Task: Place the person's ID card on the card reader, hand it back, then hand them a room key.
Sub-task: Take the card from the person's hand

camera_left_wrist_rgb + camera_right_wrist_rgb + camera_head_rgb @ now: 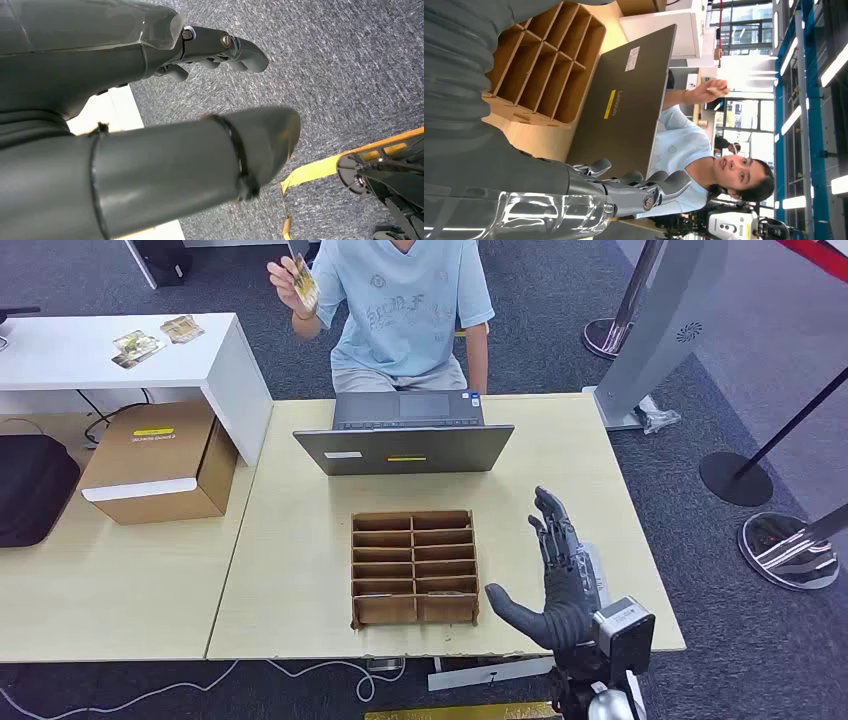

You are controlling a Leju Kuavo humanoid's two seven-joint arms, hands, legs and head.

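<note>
Table in the head view carries a cardboard divider tray and a laptop; the right hand hovers beside the tray, fingers spread, empty. A seated person holds a card up, well apart. Left wrist view: left hand over carpet, fingers extended, holding nothing. Right wrist view: spread fingers near the laptop lid
</note>
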